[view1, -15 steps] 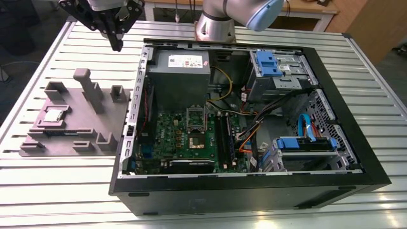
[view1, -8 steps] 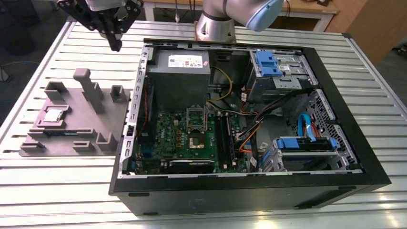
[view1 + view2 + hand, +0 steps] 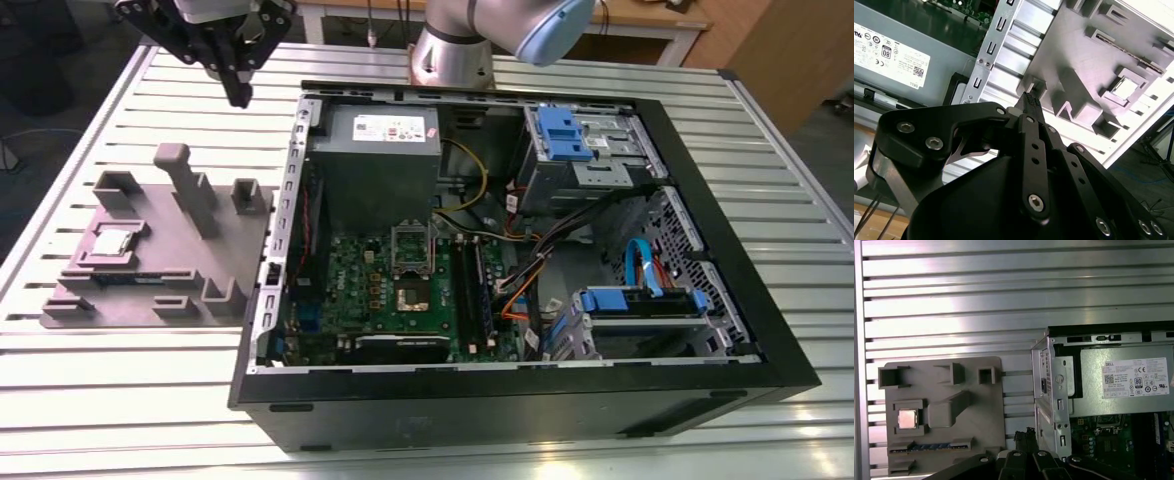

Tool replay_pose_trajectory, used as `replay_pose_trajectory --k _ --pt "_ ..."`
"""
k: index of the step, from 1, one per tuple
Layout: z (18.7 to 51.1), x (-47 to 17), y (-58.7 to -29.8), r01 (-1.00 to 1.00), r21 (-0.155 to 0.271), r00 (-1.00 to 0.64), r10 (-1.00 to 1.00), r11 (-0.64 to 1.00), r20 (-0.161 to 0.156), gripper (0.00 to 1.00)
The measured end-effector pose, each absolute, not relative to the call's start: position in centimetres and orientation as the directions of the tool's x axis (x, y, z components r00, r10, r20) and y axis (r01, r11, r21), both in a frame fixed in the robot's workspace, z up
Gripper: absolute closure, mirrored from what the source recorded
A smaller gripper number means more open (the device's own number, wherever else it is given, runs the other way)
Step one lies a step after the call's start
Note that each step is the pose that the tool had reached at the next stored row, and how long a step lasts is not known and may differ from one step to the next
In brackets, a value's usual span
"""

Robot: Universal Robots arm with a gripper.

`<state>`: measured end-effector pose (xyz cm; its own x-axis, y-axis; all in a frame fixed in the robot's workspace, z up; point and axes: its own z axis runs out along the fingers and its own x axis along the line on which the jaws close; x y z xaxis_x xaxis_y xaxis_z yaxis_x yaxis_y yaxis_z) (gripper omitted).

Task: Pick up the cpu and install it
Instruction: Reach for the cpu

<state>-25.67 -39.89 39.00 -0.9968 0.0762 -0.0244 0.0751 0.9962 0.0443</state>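
Presently we find the cpu (image 3: pixel 114 240) seated flat in a square recess of the grey plastic fixture (image 3: pixel 240 240), on the part of that fixture toward the exterior view's left. It is a small, thin, square chip with a pale silvery metal top. In the second wrist view the cpu (image 3: pixel 1125 88) reads as a bright square set in a stepped grey frame. In the first wrist view the cpu (image 3: pixel 907 418) shows the same pale sheen. Being square, it has no long axis that we can tell. Its edges run parallel to the fixture's edges and its metal face points up. Any marking on its top is too small for us to tell.

A white label (image 3: pixel 387 127) carrying black print, symbols and a code square sits on the grey power supply (image 3: pixel 378 175) inside the open black computer case (image 3: pixel 534 410). The green motherboard (image 3: pixel 354 290) lies beside the power supply.

The tool (image 3: pixel 240 97) hangs over the slatted metal desk (image 3: pixel 134 400) by the case's far corner at the exterior view's left, beyond the fixture and well apart from the cpu. Its black fingers (image 3: pixel 1031 107) are drawn together to a point with no gap that we can see, and nothing is held between them.
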Motion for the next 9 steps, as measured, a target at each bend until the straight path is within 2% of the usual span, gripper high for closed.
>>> replay_pose_trajectory --k 9 --pt "38.98 -26.16 -39.89 0.075 0.044 -0.997 0.076 0.996 -0.025 0.9"
